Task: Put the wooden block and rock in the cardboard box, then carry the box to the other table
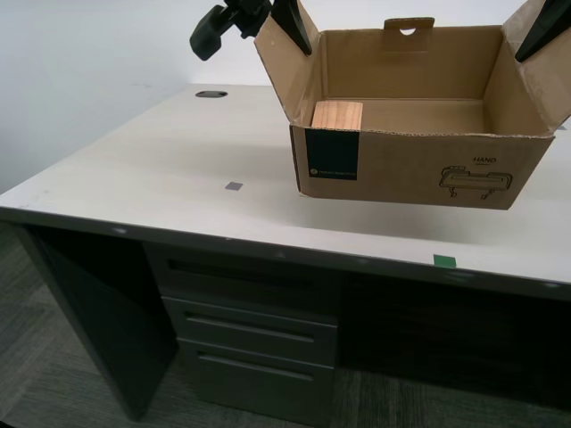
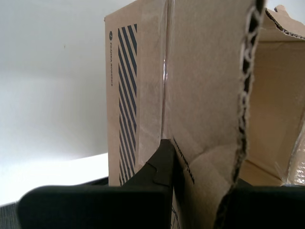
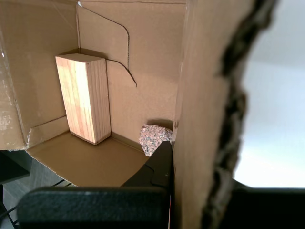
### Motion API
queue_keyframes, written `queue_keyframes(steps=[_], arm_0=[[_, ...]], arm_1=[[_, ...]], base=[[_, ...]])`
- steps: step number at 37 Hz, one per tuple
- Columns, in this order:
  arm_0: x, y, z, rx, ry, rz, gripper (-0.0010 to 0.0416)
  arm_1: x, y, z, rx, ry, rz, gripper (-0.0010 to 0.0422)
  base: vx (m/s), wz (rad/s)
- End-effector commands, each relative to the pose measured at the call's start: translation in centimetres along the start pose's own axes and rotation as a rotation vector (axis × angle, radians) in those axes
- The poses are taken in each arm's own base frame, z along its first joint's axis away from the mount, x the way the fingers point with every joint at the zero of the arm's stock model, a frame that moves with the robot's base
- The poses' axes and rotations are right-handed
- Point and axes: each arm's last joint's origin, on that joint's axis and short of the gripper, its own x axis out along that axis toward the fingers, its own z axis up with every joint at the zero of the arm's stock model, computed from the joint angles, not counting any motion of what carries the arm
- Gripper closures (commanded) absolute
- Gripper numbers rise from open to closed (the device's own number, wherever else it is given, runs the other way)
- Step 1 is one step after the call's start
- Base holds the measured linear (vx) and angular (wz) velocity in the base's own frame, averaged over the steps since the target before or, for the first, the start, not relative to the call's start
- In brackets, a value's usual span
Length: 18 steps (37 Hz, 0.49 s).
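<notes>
The cardboard box (image 1: 419, 165) hangs open above the off-white table (image 1: 134, 169); a shadow lies under it. The wooden block (image 1: 337, 116) stands in its front corner at the exterior view's left, and the first wrist view shows the block (image 3: 85, 98) upright. The rock (image 3: 153, 137) lies on the box floor, hidden in the exterior view. My first gripper (image 1: 542, 27) (image 3: 198, 164) is shut on the side flap at the exterior view's right. My second gripper (image 1: 290, 22) (image 2: 202, 164) is shut on the opposite flap (image 2: 209, 86), beside the striped side.
The table carries a small grey square (image 1: 234, 186), a green square (image 1: 443, 260) at its front edge and a cable hole (image 1: 211, 94) at the back. Grey drawers (image 1: 259, 330) sit below. A white wall stands behind. The other table is out of view.
</notes>
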Motion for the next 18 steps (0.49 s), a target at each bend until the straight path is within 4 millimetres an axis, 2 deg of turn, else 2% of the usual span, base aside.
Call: queue_keyframes(steps=[1,8,18], arm_0=[[-0.02,0.12,0.01,-0.005,0.002,0.023,0.0406],[-0.02,0.11,-0.03,-0.003,0.006,0.023,0.0406],[-0.02,0.11,-0.16,0.000,0.017,0.022,0.0406]], arm_1=[[0.01,-0.29,0.07,-0.013,-0.013,-0.009,0.0413],[0.03,-0.33,0.04,-0.016,-0.013,-0.008,0.0413],[0.05,-0.26,-0.16,-0.012,0.004,0.002,0.0413]], base=[[-0.098,0.007],[-0.087,0.018],[-0.058,0.097]])
